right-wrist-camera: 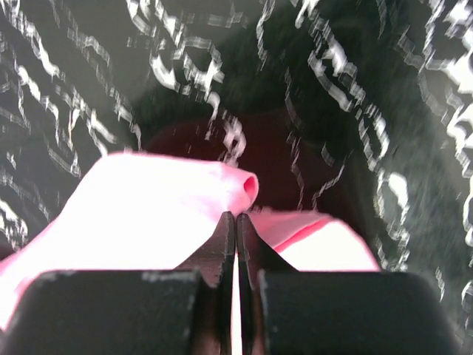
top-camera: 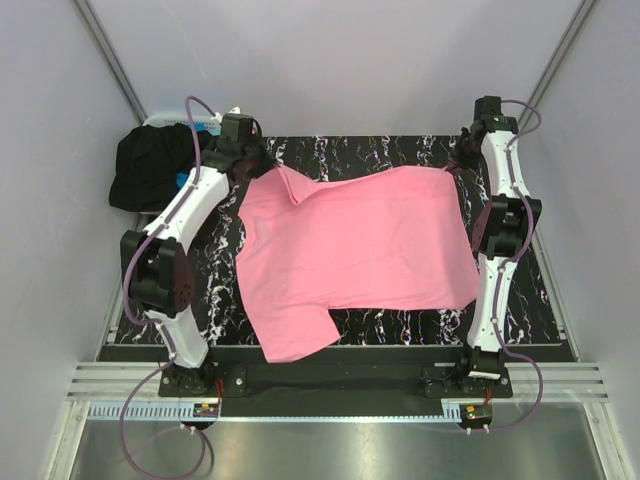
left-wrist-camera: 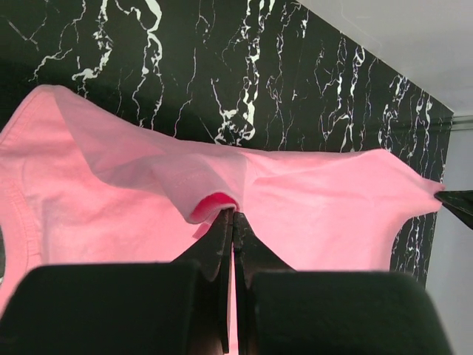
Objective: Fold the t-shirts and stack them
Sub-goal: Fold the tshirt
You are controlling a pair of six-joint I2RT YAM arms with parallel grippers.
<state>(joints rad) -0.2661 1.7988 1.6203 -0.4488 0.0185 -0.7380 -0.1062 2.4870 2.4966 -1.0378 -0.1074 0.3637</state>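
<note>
A bright pink t-shirt (top-camera: 360, 250) lies spread across the black marbled table (top-camera: 400, 150), with one sleeve hanging toward the near edge. At the shirt's far left corner, my left gripper (top-camera: 262, 170) is shut on a raised fold of the pink cloth (left-wrist-camera: 111, 200), which bunches at the closed tips (left-wrist-camera: 233, 214). My right gripper (top-camera: 461, 166) is at the far right corner. In the right wrist view its closed tips (right-wrist-camera: 236, 216) pinch a rolled edge of the pink cloth (right-wrist-camera: 148, 207) just above the table. A black t-shirt (top-camera: 148, 165) lies heaped at the far left, with a bit of blue cloth (top-camera: 181, 180) beside it.
A white slotted basket (top-camera: 210, 120) stands behind the left gripper, under the black heap at the table's far left corner. Grey walls enclose the table on three sides. The tip of the right gripper (left-wrist-camera: 454, 203) shows at the right edge of the left wrist view.
</note>
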